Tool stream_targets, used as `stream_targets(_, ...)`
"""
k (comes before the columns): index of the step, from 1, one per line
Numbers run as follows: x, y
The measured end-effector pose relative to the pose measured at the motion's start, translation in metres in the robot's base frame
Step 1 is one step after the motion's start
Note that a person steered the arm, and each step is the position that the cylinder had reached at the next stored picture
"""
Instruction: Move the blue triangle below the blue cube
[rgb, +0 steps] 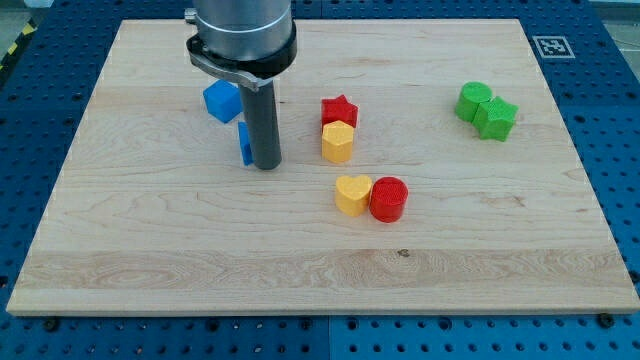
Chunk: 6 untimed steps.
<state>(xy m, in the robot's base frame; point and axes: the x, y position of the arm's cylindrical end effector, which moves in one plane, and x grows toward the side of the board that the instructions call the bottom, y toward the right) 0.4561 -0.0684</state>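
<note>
The blue cube (222, 101) sits on the wooden board toward the view's upper left. The blue triangle (244, 142) lies just below and to the right of it, mostly hidden behind my rod. My tip (265, 165) rests on the board touching the triangle's right side, below and right of the cube.
A red star (339, 110) sits above a yellow hexagon (338, 142) right of my tip. A yellow heart (352, 195) and red cylinder (388, 198) lie lower right. Two green blocks (486, 110) sit at the far right. The board (300, 270) ends near every edge of the view.
</note>
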Motion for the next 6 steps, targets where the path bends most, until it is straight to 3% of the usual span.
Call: stream_targets(6,-0.041,-0.048)
